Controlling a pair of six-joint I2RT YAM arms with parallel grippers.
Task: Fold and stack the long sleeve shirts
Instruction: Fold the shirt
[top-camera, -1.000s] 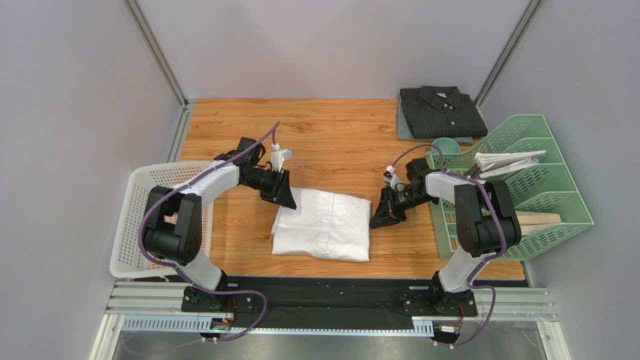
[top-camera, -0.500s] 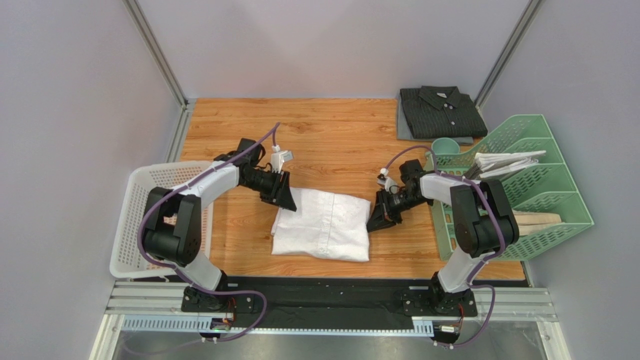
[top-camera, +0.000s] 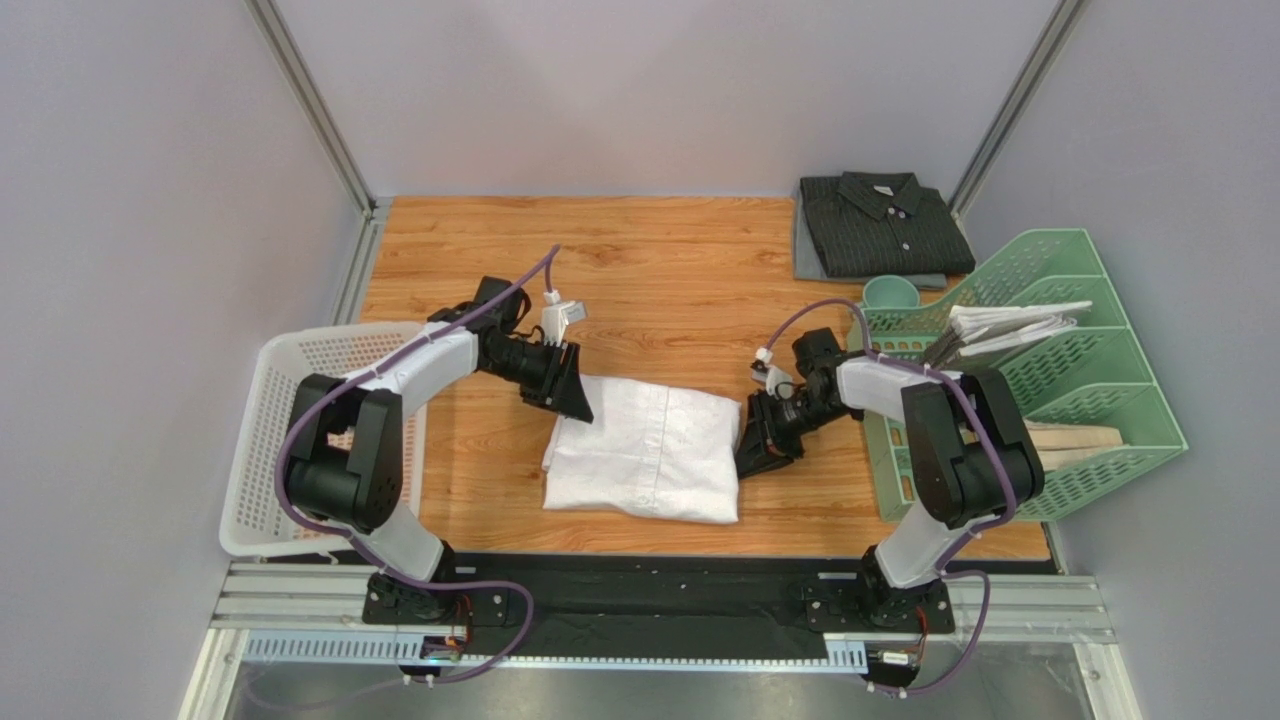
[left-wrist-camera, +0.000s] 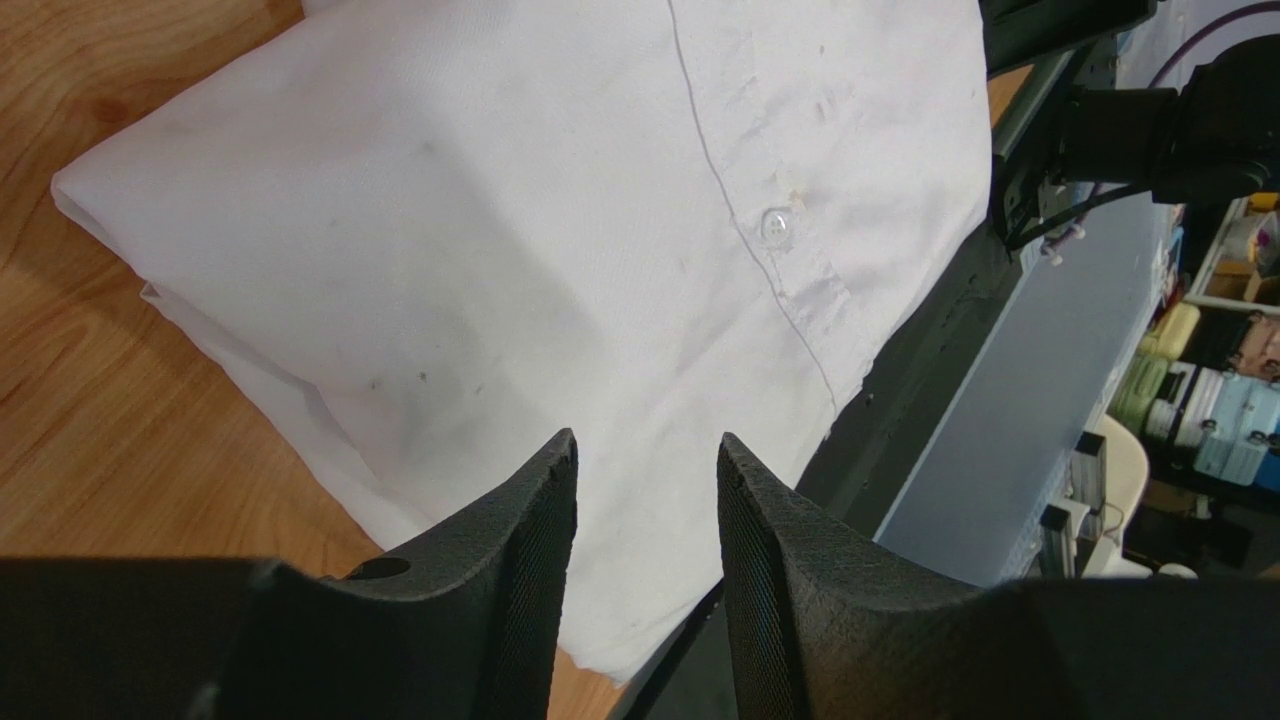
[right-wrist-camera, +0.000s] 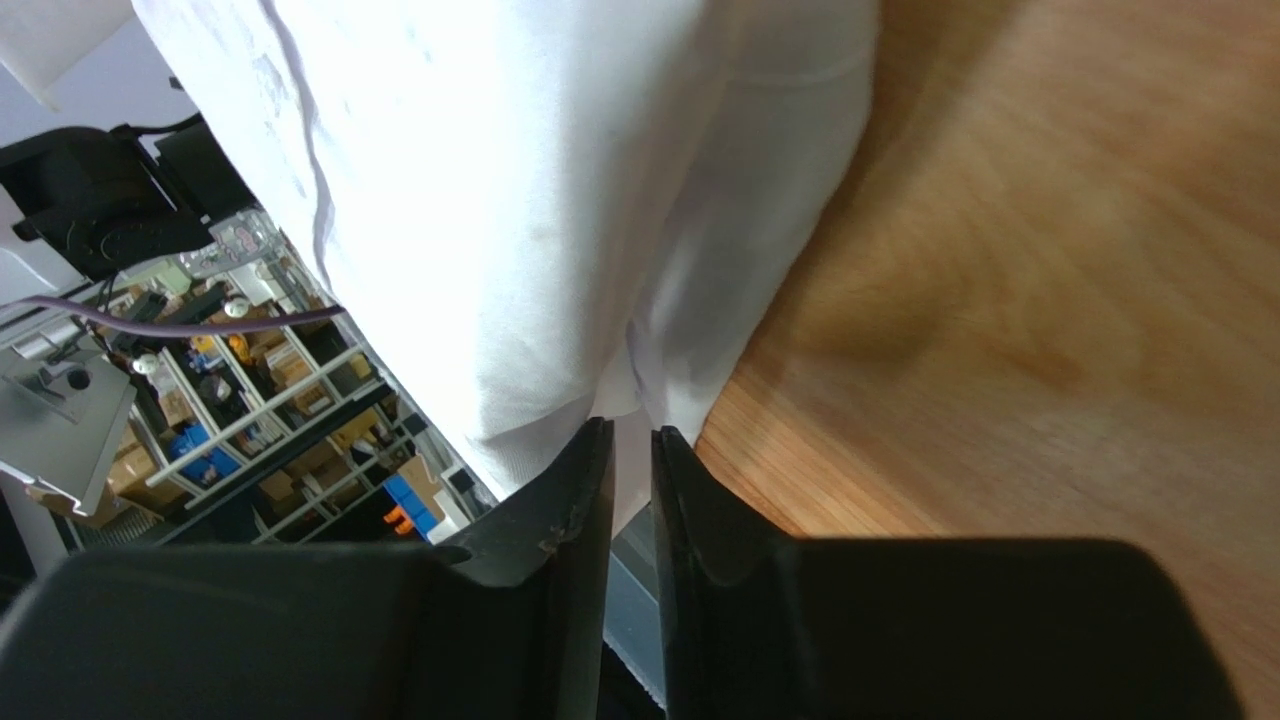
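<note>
The white shirt (top-camera: 646, 450) lies folded in a rectangle in the middle of the wooden table (top-camera: 661, 270). The dark charcoal shirt (top-camera: 879, 222) lies folded at the back right corner. My left gripper (top-camera: 568, 393) is open and empty at the white shirt's far left corner; in the left wrist view its jaws (left-wrist-camera: 646, 443) stand apart just above the cloth (left-wrist-camera: 601, 225). My right gripper (top-camera: 747, 450) is at the shirt's right edge. In the right wrist view its jaws (right-wrist-camera: 631, 432) are almost together with only a thin slit, right at the folded edge (right-wrist-camera: 526, 180).
A white mesh basket (top-camera: 293, 405) stands at the left table edge. A green file rack (top-camera: 1082, 375) holding white papers (top-camera: 1014, 320) stands at the right, with a teal cup (top-camera: 891, 293) behind the right arm.
My right gripper has moved slightly nearer, along the white shirt's right edge. The left arm and both shirts have not moved.
</note>
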